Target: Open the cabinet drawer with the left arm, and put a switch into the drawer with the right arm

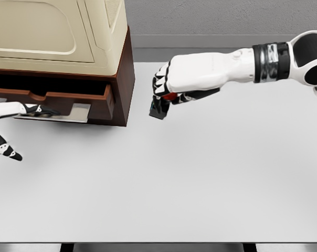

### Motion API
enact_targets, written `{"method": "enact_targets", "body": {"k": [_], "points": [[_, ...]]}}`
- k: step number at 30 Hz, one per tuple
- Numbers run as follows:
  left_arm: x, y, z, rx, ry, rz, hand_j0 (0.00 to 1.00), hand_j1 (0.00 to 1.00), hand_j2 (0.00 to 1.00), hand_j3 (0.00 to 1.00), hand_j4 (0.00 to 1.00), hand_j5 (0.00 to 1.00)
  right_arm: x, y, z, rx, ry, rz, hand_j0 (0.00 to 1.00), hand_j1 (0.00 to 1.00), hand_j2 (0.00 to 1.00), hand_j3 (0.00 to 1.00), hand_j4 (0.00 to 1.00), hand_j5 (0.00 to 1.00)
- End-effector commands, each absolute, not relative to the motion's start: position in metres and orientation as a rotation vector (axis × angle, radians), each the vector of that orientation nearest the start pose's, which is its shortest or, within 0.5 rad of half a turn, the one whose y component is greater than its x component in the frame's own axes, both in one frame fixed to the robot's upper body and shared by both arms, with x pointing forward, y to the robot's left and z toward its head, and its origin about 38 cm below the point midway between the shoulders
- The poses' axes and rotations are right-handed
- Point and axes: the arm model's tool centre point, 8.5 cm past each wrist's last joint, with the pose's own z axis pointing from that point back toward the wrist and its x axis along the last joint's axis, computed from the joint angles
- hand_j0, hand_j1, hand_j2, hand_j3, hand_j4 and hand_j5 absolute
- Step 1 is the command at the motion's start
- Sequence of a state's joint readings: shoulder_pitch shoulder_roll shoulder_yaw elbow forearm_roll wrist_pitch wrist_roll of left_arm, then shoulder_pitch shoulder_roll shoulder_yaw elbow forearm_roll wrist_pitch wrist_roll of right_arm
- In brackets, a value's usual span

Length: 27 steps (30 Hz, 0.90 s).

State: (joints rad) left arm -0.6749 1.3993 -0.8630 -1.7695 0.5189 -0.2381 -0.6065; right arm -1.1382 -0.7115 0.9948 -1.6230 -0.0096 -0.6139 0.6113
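From the head view, a cabinet [59, 37] with a cream upper body and dark brown wooden base sits at the back left of a white table [190, 184]. Its drawer [51, 97] at the bottom stands pulled partly out toward the camera, showing a dark gap above its front panel. A pale metal handle [69, 112] hangs along the drawer's lower front edge. The left hand [11, 131] enters from the left edge at the drawer's level; some of its fingers reach onto the handle, while one black-tipped finger points down and away over the table, so the fingers are apart, and whether they truly grip the handle I cannot tell. The right arm comes in from the upper right, stretched across the table. The right hand [171, 86] hangs above the table just right of the cabinet's corner, its fingers curled tight around the switch [161, 107], a small dark block with a red part, which pokes out below the fist, clear of the table and outside the drawer.
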Motion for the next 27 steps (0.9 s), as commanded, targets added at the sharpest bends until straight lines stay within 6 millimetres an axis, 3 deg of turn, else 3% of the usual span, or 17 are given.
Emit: {"method": "enact_targets", "body": {"k": [1, 11, 27], "points": [[0.346, 0.39, 0.28, -0.013, -1.175, -1.614, 1.0, 1.0, 1.0, 1.0, 1.0, 1.0, 0.414, -0.144, 0.344, -0.005, 2.004, -2.608, 0.48, 0.48, 0.48, 0.48, 0.48, 0.48], [0.337, 0.395, 0.278, -0.031, -1.184, -1.648, 1.0, 1.0, 1.0, 1.0, 1.0, 1.0, 0.411, -0.118, 0.355, -0.036, 1.993, -2.544, 0.48, 0.48, 0.48, 0.48, 0.48, 0.48], [0.324, 0.4, 0.274, -0.064, -1.187, -1.689, 1.0, 1.0, 1.0, 1.0, 1.0, 1.0, 0.423, -0.072, 0.368, -0.044, 2.003, -2.554, 0.48, 0.48, 0.48, 0.48, 0.48, 0.48]]}}
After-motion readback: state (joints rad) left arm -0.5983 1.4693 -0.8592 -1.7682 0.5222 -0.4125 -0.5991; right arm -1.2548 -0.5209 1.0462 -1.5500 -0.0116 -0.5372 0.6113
